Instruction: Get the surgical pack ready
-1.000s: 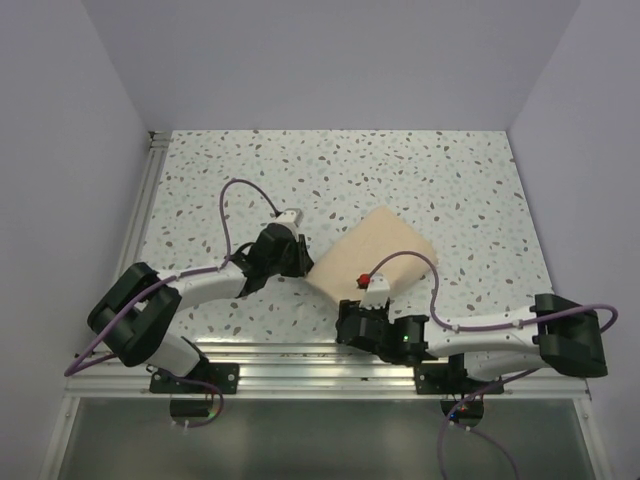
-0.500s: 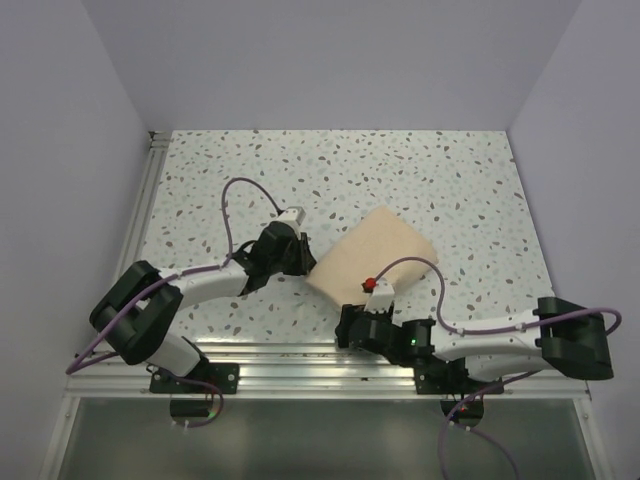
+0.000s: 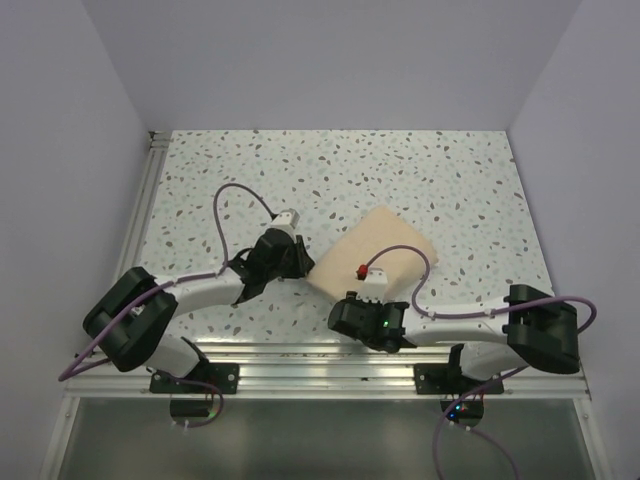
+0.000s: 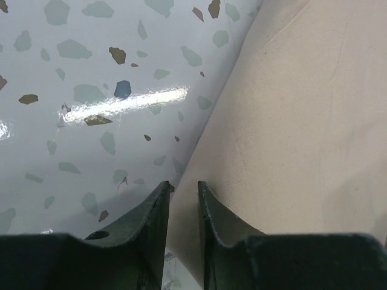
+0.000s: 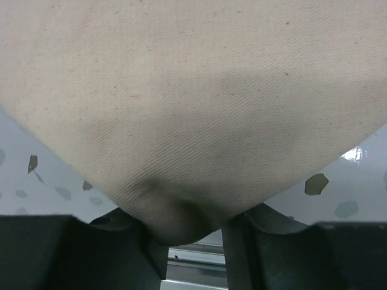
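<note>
Right gripper (image 5: pixel 193 225) is clamped on the near corner of the surgical pack (image 3: pixel 385 245); only the wrist view shows the tan twill bunched between dark fingers. Pack lies flat, squarish, mid-table. Left gripper (image 4: pixel 183 192) sits at its left edge, fingers a slit apart; cannot tell if gripping. Glossy speckled table (image 3: pixel 400 170) beyond.

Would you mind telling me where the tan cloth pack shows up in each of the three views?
Top external: surgical pack lies centre, slightly right.
Left wrist: it fills the right half.
Right wrist: it fills the upper frame, corner pointing down.
Shared landmark: the speckled tabletop beside it.
</note>
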Controlling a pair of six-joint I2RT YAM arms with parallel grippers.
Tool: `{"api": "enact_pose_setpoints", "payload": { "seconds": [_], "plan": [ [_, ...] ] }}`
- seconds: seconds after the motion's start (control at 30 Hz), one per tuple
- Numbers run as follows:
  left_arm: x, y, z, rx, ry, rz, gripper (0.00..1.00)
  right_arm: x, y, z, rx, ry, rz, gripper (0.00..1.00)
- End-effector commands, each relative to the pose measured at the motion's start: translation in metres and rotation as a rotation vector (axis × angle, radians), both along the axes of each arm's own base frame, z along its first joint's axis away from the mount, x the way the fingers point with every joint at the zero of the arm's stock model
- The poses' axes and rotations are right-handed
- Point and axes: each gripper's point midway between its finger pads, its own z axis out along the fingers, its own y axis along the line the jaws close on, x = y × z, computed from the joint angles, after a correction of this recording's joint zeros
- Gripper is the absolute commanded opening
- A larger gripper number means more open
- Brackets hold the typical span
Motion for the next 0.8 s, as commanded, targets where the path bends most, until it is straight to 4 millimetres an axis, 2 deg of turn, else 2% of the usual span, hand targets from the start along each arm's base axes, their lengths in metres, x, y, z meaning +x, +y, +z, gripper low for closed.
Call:
{"api": "enact_pose_setpoints", "payload": {
  "seconds": [0.0, 0.13, 0.23, 0.27, 0.4, 0.5, 0.53, 0.57, 0.6, 0.67, 0.7, 0.77],
  "plan": [
    [0.001, -0.005, 0.017, -0.063, -0.051, 0.02, 0.29, 0.022, -0.005, 0.009, 0.028, -0.046, -0.173, 0.35],
    [0.001, -0.002, 0.018, -0.08, -0.059, 0.043, 0.29, 0.027, -0.015, 0.008, 0.005, -0.043, -0.279, 0.27],
    [0.001, 0.0, 0.017, -0.089, -0.063, 0.056, 0.29, 0.032, -0.02, 0.008, -0.01, -0.027, -0.333, 0.12],
    [0.002, 0.0, 0.017, -0.092, -0.067, 0.06, 0.29, 0.034, -0.019, 0.008, -0.009, -0.023, -0.337, 0.02],
    [0.008, 0.0, 0.019, -0.085, -0.083, 0.073, 0.29, 0.045, -0.023, 0.009, -0.011, -0.021, -0.366, 0.0],
    [0.015, -0.003, 0.02, -0.069, -0.094, 0.075, 0.29, 0.064, -0.027, 0.01, -0.014, -0.012, -0.395, 0.0],
    [0.017, -0.003, 0.02, -0.066, -0.097, 0.076, 0.3, 0.067, -0.025, 0.011, -0.018, -0.015, -0.393, 0.06],
    [0.022, -0.007, 0.025, -0.068, -0.111, 0.071, 0.3, 0.071, -0.021, 0.015, -0.031, -0.023, -0.373, 0.26],
    [0.023, -0.009, 0.022, -0.058, -0.105, 0.067, 0.3, 0.075, -0.017, 0.018, -0.036, -0.032, -0.356, 0.35],
    [0.031, -0.012, 0.025, -0.046, -0.11, 0.06, 0.31, 0.08, -0.01, 0.028, -0.052, -0.047, -0.324, 0.7],
    [0.033, -0.012, 0.02, -0.036, -0.101, 0.056, 0.31, 0.08, -0.012, 0.027, -0.08, -0.048, -0.312, 0.79],
    [0.038, -0.008, 0.017, -0.035, -0.09, 0.058, 0.31, 0.08, -0.012, 0.028, -0.101, -0.054, -0.278, 0.82]
  ]
}}
